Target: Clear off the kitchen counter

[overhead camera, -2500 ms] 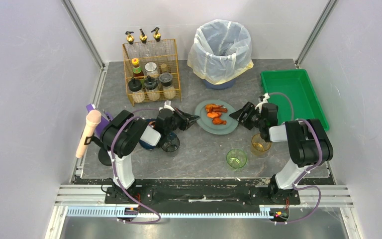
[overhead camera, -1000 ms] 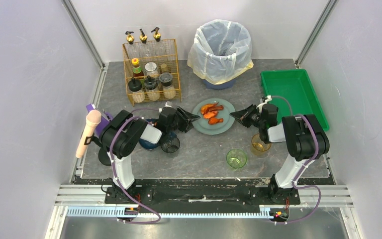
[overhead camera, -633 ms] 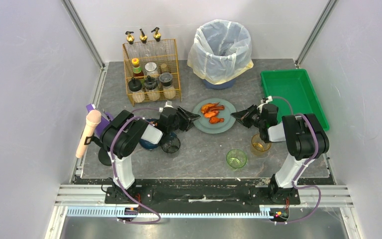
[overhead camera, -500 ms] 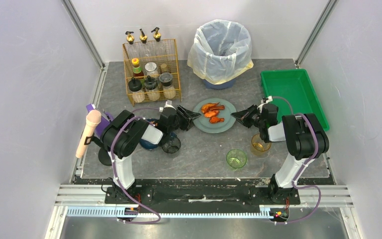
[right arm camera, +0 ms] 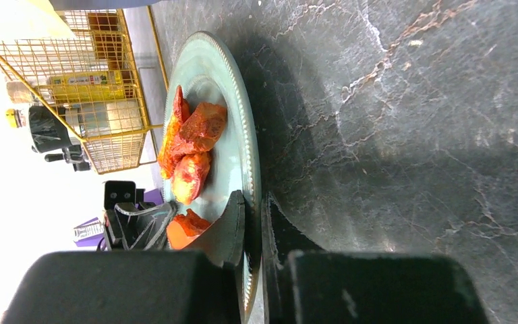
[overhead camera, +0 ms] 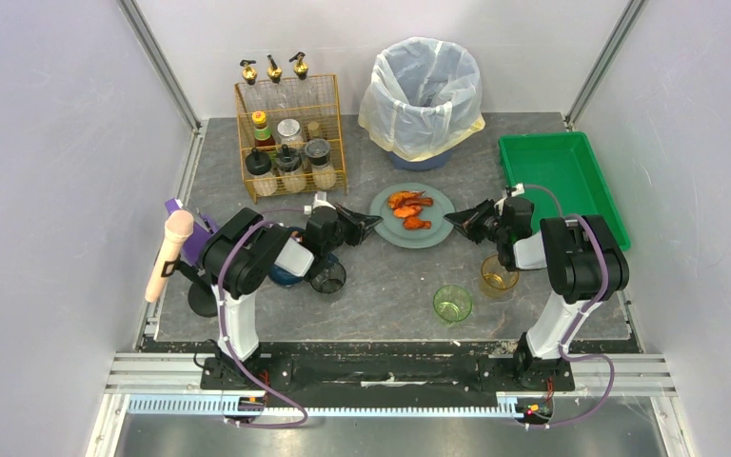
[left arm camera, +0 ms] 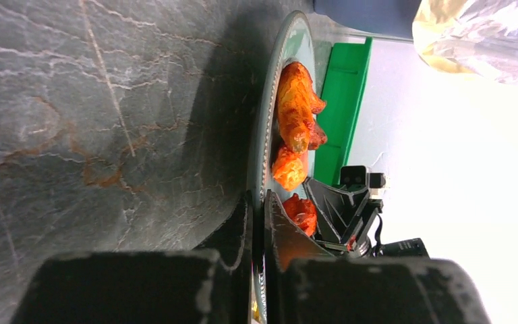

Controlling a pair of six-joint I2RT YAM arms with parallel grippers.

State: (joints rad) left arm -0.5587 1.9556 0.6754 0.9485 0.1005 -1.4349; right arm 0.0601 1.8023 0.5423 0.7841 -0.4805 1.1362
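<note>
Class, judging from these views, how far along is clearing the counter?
Done: nothing visible; the green tray holds nothing. In hand: left gripper and right gripper pinch the plate at opposite rims. Remaining: green cup, amber cup, dark glass on the counter.

Plate [overhead camera: 409, 239] on kitchen counter [overhead camera: 381, 286] between left claw [overhead camera: 373, 223] and right claw [overhead camera: 449, 219], bin [overhead camera: 425, 90] behind

Readable text: none. Bottles [overhead camera: 290, 154] in the wire rack [overhead camera: 286, 95], upper left of the top view, carry labels, one yellow [right arm camera: 84, 84]; lettering too small and blurred to read.
</note>
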